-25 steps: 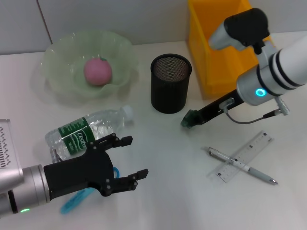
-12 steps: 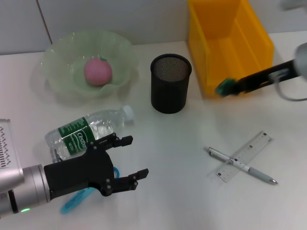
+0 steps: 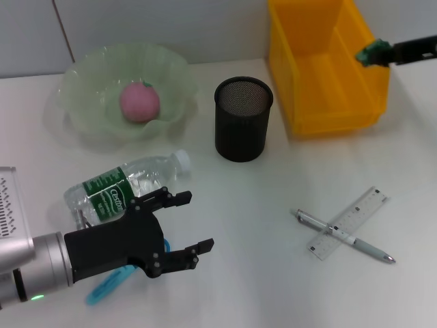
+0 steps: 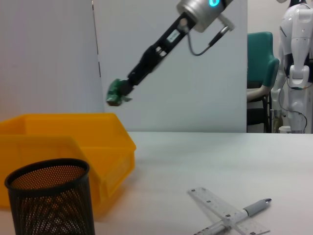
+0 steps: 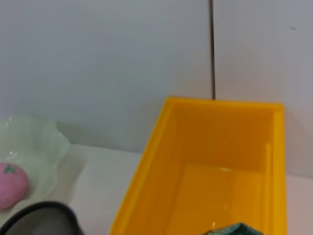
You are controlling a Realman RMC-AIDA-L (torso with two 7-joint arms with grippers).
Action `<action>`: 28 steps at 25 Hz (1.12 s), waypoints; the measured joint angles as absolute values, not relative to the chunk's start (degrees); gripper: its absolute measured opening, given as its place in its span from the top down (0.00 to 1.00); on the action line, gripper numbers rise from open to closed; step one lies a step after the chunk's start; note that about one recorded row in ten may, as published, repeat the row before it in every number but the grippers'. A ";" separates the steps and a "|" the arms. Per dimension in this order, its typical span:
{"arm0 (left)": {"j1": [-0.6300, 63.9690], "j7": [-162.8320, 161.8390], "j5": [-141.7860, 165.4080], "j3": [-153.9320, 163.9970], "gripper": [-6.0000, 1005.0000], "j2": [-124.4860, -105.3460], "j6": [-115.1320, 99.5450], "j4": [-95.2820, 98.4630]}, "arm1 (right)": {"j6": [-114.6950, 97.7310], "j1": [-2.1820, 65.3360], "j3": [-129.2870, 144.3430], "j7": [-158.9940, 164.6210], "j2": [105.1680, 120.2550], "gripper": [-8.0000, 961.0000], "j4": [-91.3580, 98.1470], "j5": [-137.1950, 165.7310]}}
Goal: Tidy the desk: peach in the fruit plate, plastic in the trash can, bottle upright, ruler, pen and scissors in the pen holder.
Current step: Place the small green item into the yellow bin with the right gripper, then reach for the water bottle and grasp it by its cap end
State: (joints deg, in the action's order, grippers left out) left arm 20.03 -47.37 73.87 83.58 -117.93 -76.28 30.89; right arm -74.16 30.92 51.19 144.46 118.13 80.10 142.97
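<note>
The right gripper (image 3: 372,52) pinches one green plastic scrap (image 3: 369,54) over the yellow trash bin (image 3: 321,102). The left gripper (image 3: 183,225), jaws spread, hovers beside one lying bottle (image 3: 123,186). One peach (image 3: 139,101) sits in one plate (image 3: 82,102); one pen (image 3: 345,237) crosses one ruler (image 3: 362,210) near one mesh holder (image 3: 243,130) on the white desk (image 3: 259,273).

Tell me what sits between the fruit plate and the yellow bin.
In the head view, the black mesh pen holder stands between the fruit plate and the yellow bin, touching neither.
</note>
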 joint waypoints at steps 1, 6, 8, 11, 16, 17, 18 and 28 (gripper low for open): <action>20.04 -47.37 73.83 83.58 0.17 -117.93 -76.30 30.87 | -72.51 31.68 51.27 143.51 118.07 0.56 78.27 142.99; 20.08 -47.37 73.63 83.58 0.17 -118.02 -76.39 30.59 | -63.22 36.08 51.33 138.82 118.02 0.55 67.30 143.35; 19.96 -47.38 73.61 83.58 0.17 -118.03 -76.45 30.62 | -60.33 37.26 51.34 136.94 118.02 0.55 63.36 143.40; 19.72 -47.38 73.58 83.44 0.17 -118.04 -76.50 30.86 | -58.54 38.09 51.36 134.50 118.02 0.54 60.96 143.36; 19.54 -47.38 73.56 81.44 0.17 -118.04 -77.06 30.67 | -59.47 37.09 51.37 133.48 118.83 0.36 63.69 142.28; 19.41 -47.37 73.54 80.83 0.17 -118.04 -77.39 30.66 | -60.69 36.00 51.41 133.02 118.91 0.32 65.46 140.18; 19.41 -47.37 73.54 80.83 0.17 -118.04 -77.39 30.66 | -62.05 34.46 51.46 132.09 118.97 0.29 67.50 137.17; 16.15 -51.29 73.84 67.69 0.17 -117.68 -85.42 32.48 | -90.12 12.87 45.15 94.92 118.68 0.12 66.05 89.50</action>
